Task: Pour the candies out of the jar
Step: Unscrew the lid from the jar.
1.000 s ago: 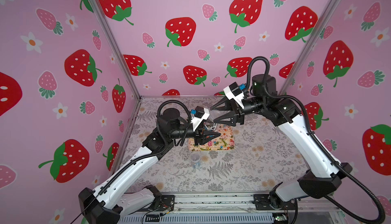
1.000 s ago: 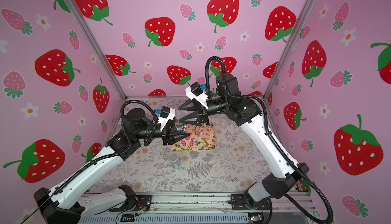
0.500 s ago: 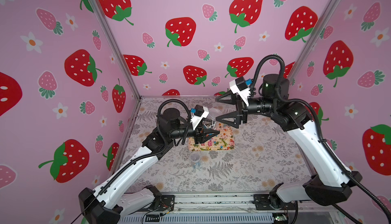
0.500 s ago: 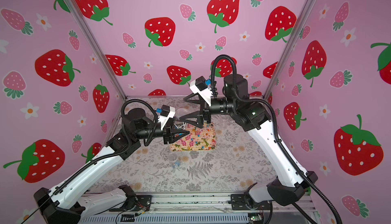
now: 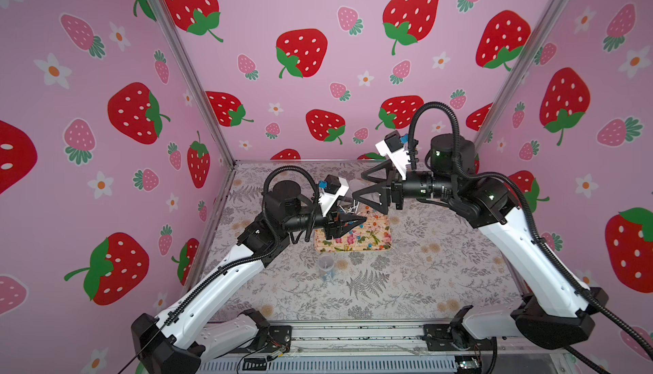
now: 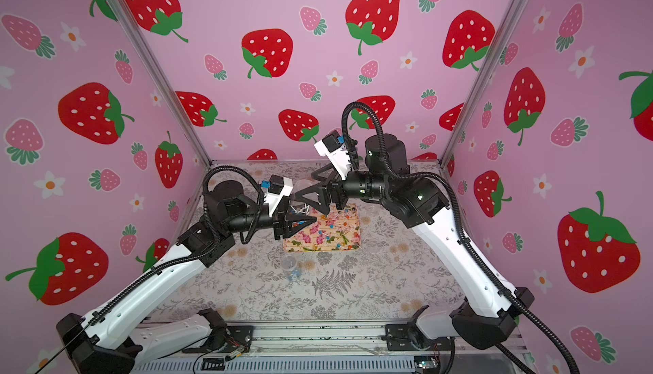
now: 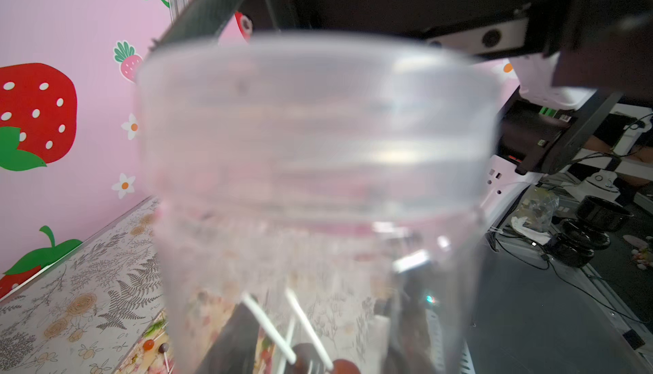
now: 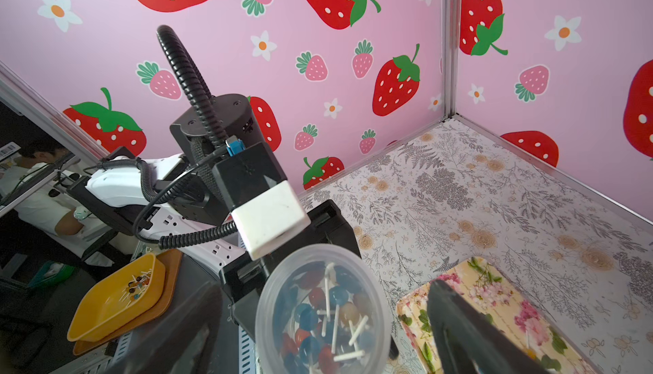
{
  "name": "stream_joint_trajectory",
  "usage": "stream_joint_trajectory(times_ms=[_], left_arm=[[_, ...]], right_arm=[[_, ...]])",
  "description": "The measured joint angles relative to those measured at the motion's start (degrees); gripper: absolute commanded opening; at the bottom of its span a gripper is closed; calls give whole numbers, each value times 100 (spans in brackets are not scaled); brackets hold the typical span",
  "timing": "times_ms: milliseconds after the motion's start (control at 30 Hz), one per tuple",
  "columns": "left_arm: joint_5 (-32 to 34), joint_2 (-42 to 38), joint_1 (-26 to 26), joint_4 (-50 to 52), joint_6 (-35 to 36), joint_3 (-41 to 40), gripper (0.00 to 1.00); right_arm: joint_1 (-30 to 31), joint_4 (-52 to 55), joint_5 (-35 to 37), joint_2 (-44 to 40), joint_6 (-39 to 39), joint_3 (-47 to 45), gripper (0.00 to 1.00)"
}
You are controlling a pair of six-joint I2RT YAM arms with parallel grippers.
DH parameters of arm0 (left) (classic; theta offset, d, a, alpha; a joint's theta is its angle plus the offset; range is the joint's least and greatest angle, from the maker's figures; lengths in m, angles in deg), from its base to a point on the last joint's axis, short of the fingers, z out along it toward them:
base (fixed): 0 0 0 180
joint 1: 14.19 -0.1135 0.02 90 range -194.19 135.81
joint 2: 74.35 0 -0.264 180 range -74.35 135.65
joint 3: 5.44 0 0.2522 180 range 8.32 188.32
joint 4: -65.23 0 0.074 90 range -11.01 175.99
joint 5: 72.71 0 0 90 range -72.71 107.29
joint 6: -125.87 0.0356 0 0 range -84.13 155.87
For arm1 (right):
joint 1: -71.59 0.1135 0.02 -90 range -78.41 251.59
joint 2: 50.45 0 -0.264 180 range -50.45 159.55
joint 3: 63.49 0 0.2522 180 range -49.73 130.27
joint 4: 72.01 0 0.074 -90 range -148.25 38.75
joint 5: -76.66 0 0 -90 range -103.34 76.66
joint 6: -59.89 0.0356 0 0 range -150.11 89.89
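Most candies [image 8: 328, 319] sit inside the jar [image 8: 270, 284], pinched by the left claw [image 5: 362, 219] above the floral tray [image 5: 339, 245], near its 12 o'clock edge in a top view; some lie spilled there. Right claw [image 5: 357, 188], at the jar's 3 o'clock, apparently spread clear. Not pouring yet: next, close the right claw on the jar's top

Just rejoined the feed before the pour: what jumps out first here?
The clear jar, part full of candies, is clamped in the left end effector above the floral tray at mid-table, where more lie scattered. The right end effector stands open around the jar. Loud strawberry walls enclose everything.
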Motion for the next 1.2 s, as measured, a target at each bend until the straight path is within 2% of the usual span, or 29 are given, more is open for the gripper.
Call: stream_joint_trajectory(times_ms=[133,300,433,633,933,967,1200], left_arm=[[4,2,0,4,4,0,40],[0,9,0,9,4,0,40],[0,20,-11,48,4,0,40],[-13,20,-22,42,31,2,40],[-205,44,-11,-131,-9,195,40],[-232,44,-11,-142,-20,238,40],[-398,42,-4,-186,-20,308,40]], right_arm=[[59,15,76,9,2,-20,77],[92,76,157,11,-57,-20,58],[94,122,175,24,-98,-20,50],[20,332,52,125,-662,192,50],[-553,667,-1880,678,-2100,957,51],[-579,699,-2070,769,-2232,1099,55],[-621,745,-2577,894,-2673,1276,59]])
